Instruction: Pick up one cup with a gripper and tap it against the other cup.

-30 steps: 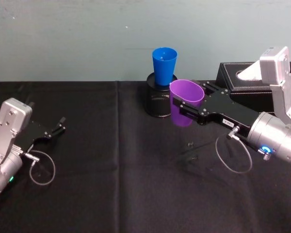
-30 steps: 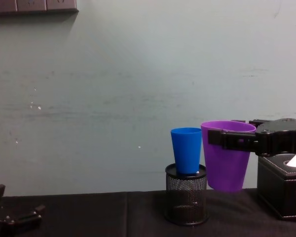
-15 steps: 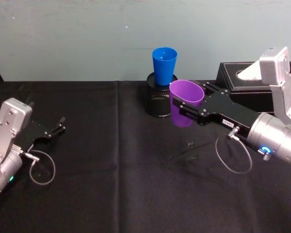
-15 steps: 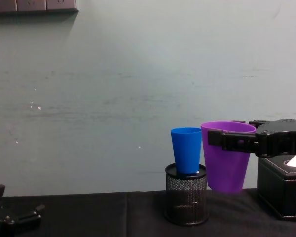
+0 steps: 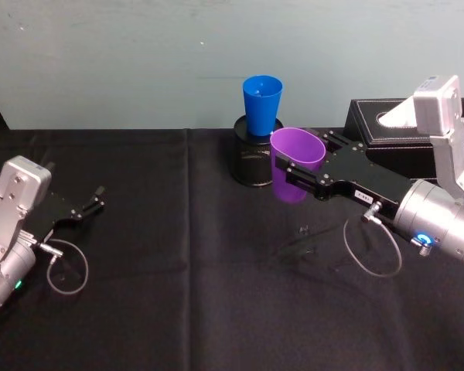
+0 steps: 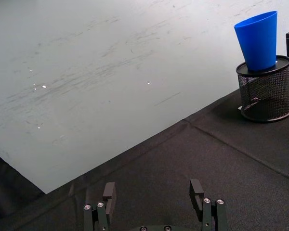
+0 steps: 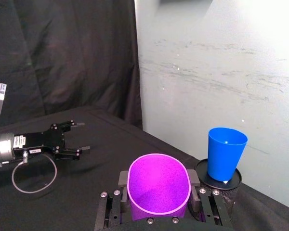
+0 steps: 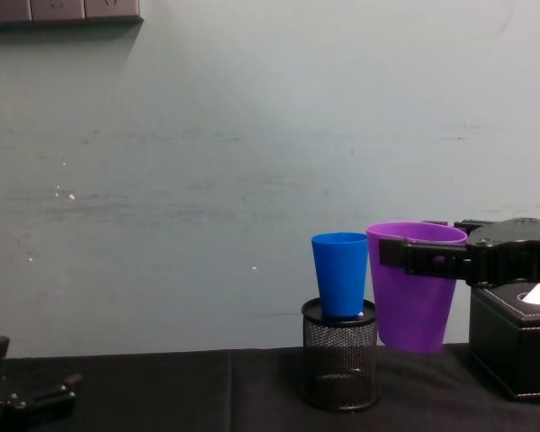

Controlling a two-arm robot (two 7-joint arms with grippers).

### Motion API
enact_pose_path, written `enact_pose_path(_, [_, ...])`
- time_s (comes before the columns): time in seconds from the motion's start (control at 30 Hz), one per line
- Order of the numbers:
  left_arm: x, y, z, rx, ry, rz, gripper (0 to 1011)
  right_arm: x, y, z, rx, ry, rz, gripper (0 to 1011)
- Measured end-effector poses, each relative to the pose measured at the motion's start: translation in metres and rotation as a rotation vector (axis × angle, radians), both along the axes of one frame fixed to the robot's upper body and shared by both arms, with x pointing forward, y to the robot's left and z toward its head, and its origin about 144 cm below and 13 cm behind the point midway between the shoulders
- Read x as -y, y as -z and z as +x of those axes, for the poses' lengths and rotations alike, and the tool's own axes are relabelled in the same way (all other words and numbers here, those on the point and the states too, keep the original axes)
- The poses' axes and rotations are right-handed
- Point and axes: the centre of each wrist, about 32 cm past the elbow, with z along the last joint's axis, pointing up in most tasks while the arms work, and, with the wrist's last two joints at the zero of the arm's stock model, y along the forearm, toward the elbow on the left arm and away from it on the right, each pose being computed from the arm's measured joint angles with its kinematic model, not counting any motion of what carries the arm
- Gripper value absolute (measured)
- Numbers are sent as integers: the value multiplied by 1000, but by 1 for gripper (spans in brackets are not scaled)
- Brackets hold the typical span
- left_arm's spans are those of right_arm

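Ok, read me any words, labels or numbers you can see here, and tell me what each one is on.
Nothing can be read as text.
Small white label on the body of the right gripper: too small to read.
White labels on the body of the left gripper, seen from the right wrist: too blurred to read.
Purple cup, blue cup, mesh holder, black box: no writing visible.

No text can be read — the right tool (image 5: 295,161) bears an illegible white label (image 5: 363,196).

blue cup (image 6: 258,41) upright on mesh holder (image 6: 266,89) — left gripper (image 6: 153,188) spread.
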Motion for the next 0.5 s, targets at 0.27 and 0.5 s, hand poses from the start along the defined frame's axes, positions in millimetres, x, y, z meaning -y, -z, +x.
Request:
enact_pose_path(0.27, [0,0,0,0,0,0,1000,0,0,0,0,0,0,720])
enact_pose_path(0.5, [0,0,0,0,0,0,1000,0,0,0,0,0,0,720])
